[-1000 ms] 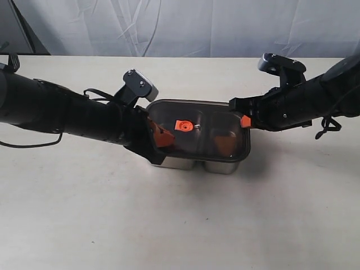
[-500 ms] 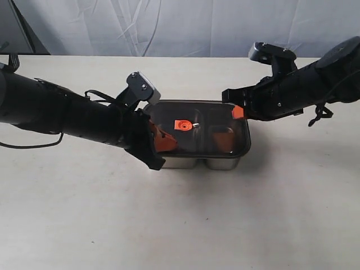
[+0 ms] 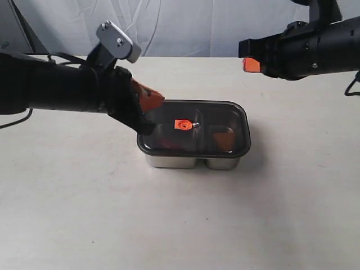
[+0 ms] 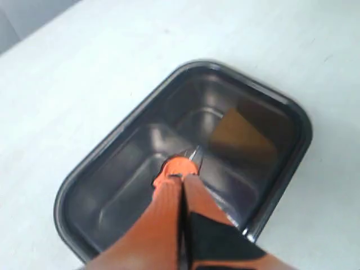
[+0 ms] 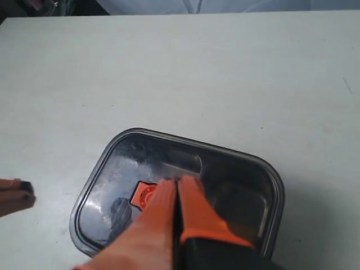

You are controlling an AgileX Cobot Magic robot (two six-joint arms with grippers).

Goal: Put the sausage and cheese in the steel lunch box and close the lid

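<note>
the dark smoky translucent rectangular lid (image 3: 214, 121) lies flat across the shiny stainless-steel lunch box (image 3: 194, 162), covering its edge all round as far as the exterior view shows, with the small orange centre valve (image 3: 183, 124) facing up. through the lid the yellow-orange cheese wedge (image 3: 224, 138) shows in the compartment on the right arm's side. a reddish shape in the other compartment is most likely the small glossy red sausage (image 3: 164, 142), though the tint blurs it. the left gripper (image 3: 157, 98) is rising well above the lid's left end, its orange fingers pressed together on nothing. the right gripper (image 3: 251, 64) is well above the box's right end, fingers likewise together and empty. neither appears to touch the lid. with both items inside and the lid on, the step in hand reads as the very end of closing. whether the seal is pushed home cannot be told, so the next move calls for either a gentle downward press on the lid's ends, off the valve, or drawing both arms clear over the pale table (image 3: 169, 225) without catching the rim
</note>
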